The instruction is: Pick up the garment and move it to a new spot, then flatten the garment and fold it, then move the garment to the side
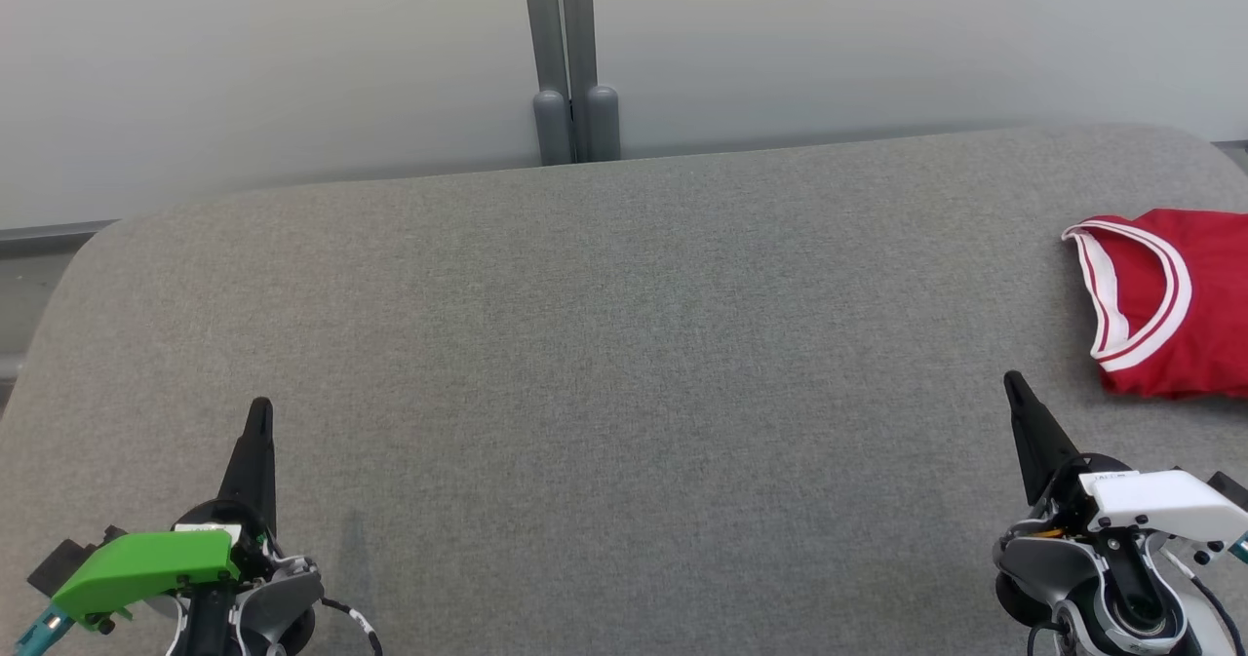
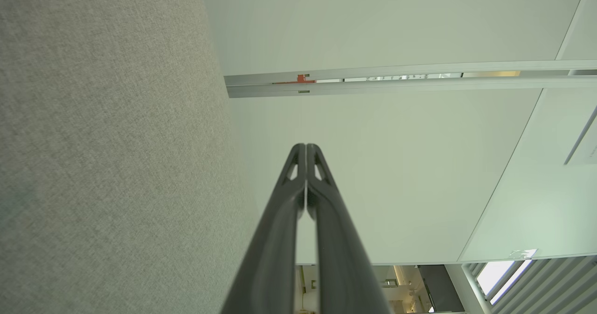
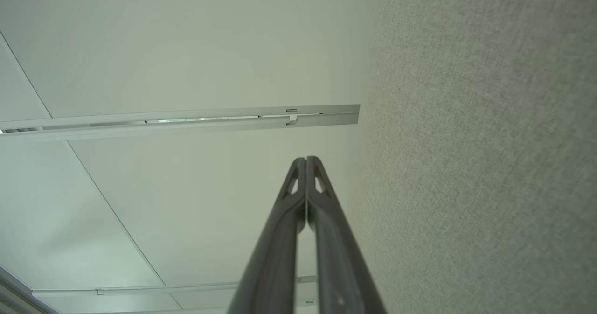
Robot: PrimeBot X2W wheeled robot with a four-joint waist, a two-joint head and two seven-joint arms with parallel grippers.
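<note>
- We are holding the left gripper (image 1: 259,414) pressed together, empty, above the grey cushion (image 1: 624,344).
- We are holding the right gripper (image 1: 1016,385) likewise, near the red garment (image 1: 1204,334).
- We are judging the red garment, lying at the cushion's right end, soft, light and floppy; its collar trim (image 1: 1178,295) is offering a pinch.

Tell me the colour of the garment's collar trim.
White with a red stripe, on the red garment; head view shows it best.
</note>
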